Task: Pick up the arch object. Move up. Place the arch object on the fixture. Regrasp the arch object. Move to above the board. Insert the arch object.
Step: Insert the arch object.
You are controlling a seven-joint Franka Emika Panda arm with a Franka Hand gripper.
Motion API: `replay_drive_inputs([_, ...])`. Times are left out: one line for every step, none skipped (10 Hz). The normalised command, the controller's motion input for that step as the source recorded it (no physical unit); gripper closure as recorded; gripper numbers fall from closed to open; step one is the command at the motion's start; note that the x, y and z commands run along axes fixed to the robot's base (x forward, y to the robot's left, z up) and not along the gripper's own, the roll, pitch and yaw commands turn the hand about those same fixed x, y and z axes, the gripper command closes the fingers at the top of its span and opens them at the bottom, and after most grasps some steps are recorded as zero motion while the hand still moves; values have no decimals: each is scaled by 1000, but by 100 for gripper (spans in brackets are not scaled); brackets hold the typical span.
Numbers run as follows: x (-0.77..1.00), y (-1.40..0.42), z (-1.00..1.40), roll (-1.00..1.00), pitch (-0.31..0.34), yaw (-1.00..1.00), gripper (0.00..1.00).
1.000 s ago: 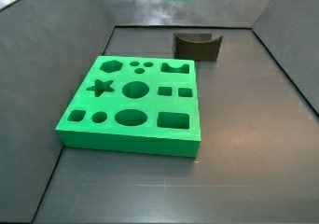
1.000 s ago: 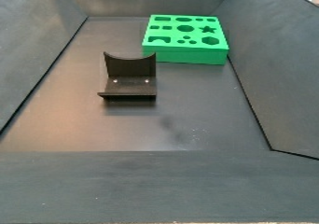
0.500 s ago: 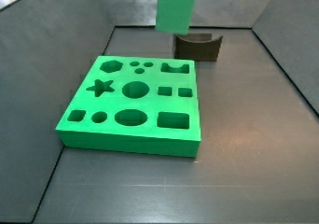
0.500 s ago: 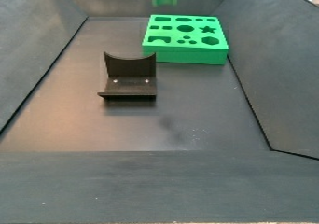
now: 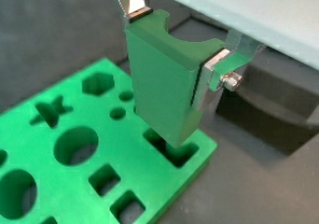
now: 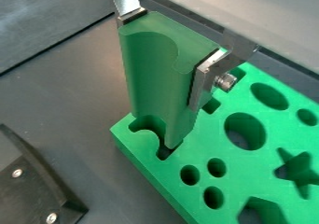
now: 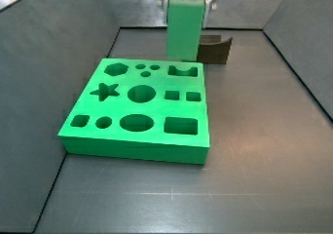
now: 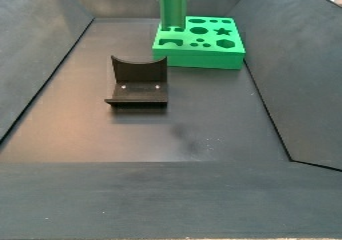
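We judge insertion nearly begun: our end effector (image 5: 174,43) pinches the arch object (image 5: 169,88), still above the board's (image 5: 75,172) cutout.

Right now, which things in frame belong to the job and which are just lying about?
Belongs to the job:
- arch block, clamped in the gripper, lower end still above its cutout
- board, under the gripper
- fixture, apart from the board, nothing on it

Just lying about:
- nothing; only the dark bin floor shows otherwise
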Motion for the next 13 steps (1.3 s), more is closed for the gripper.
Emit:
replay_drive_inputs([74, 0, -557, -97, -316, -43, 100])
replay_drive_inputs([143, 0, -209, -146, -176, -106, 100])
replay_drive_inputs([0, 11, -223, 0, -70, -69, 100])
replay_drive_inputs([0, 51, -397, 143, -31, 0, 100])
replay_drive_inputs([43, 57, -463, 170, -34, 0, 100])
replay_drive_inputs([54, 49, -429, 76, -50, 0, 100])
replay_drive_inputs([0, 83, -354, 33, -56, 0, 100])
replay_drive_inputs([34, 71, -369, 0, -69, 0, 100])
replay_drive_inputs([0, 0, -597, 51, -166, 0, 100])
replay_drive_inputs([0, 0, -549, 110, -140, 0, 100])
replay_drive_inputs([0, -31, -411, 127, -86, 0, 100])
replay_drive_inputs([-71, -114, -511, 226, -157, 40, 100])
replay_drive_inputs([-23, 0, 0, 0, 0, 0, 100])
